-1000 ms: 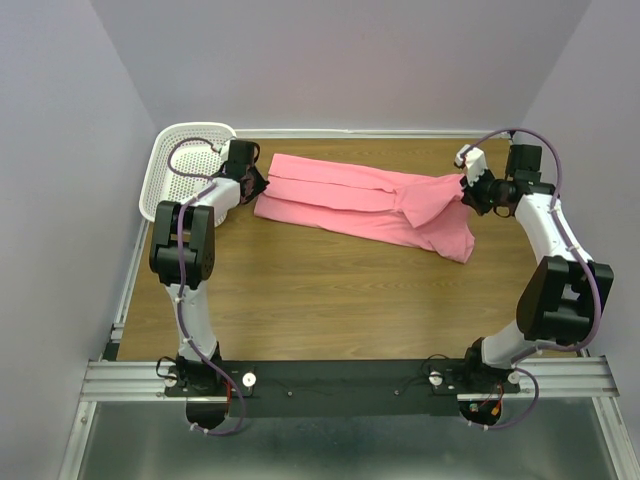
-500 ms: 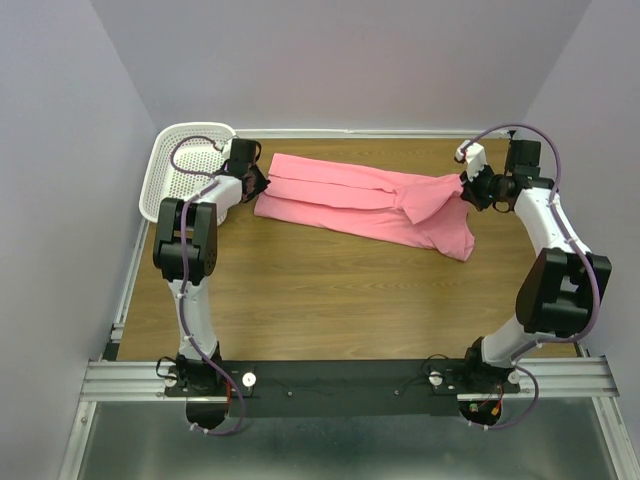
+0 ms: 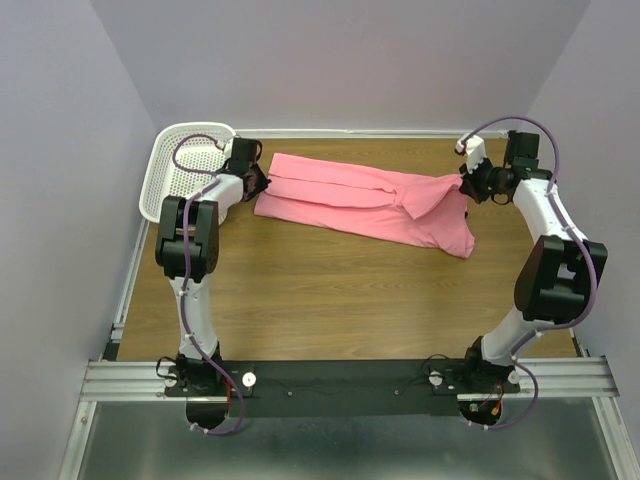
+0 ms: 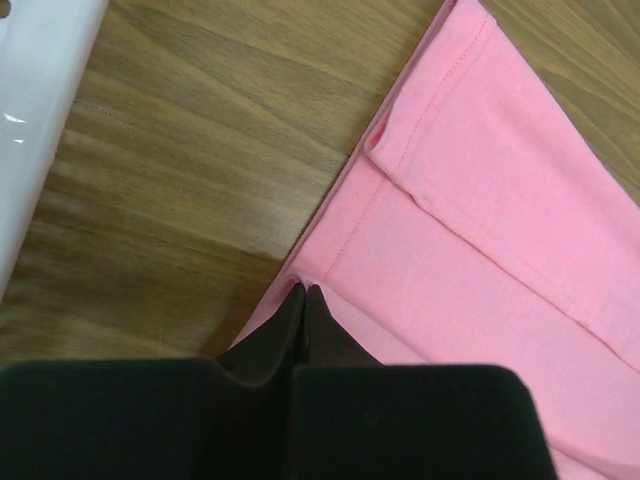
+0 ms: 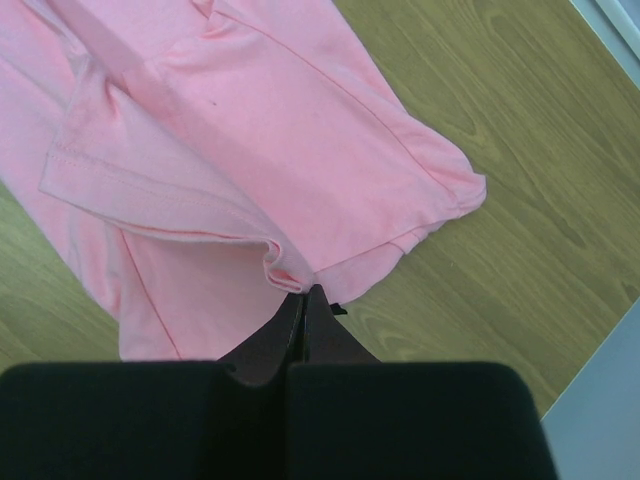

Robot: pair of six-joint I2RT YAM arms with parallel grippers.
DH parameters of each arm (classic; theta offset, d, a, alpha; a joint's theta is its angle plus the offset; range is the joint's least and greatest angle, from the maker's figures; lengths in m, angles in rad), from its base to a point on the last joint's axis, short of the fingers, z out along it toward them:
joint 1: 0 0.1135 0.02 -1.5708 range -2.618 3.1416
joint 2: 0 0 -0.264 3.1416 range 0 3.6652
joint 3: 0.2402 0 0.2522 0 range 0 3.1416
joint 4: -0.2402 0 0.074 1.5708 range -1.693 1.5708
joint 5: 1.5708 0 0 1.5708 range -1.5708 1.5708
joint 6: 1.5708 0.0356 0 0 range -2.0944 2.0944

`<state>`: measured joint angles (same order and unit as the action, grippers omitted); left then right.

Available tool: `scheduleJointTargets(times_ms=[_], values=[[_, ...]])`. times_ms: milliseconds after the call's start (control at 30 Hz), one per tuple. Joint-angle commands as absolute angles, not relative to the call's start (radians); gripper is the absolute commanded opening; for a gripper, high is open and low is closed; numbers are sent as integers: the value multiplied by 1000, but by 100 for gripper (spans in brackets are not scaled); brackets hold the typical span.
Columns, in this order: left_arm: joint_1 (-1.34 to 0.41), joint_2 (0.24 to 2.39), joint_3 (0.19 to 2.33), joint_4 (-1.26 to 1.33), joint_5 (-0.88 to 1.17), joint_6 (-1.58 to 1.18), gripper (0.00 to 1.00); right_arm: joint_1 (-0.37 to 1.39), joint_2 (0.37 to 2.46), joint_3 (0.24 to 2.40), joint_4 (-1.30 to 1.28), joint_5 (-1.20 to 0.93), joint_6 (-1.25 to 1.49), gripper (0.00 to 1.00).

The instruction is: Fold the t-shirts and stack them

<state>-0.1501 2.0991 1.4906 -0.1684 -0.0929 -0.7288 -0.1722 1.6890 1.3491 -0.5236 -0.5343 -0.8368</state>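
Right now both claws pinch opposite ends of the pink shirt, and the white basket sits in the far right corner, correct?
No. The white basket sits in the far left corner, as the top view shows. The left claw and right claw do pinch opposite ends of the pink shirt.

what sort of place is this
Probably a robot lab cell: a left arm and right arm bolted to a metal rail, plain walls boxing in a wood table holding a pink t-shirt.
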Motion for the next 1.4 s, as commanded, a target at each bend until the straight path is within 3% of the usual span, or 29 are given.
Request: scheduleJointTargets(times_ms=[0, 667, 1367], values=[[-144, 2121, 1531, -181, -95, -712, 2, -179, 1720, 1397, -517, -561, -818, 1], [-144, 2140, 1548, -184, -83, -695, 11, -155, 1804, 1485, -518, -543, -793, 0], [-144, 2140, 1552, -183, -69, -680, 13, -114, 1871, 1560, -522, -479, -772, 2]])
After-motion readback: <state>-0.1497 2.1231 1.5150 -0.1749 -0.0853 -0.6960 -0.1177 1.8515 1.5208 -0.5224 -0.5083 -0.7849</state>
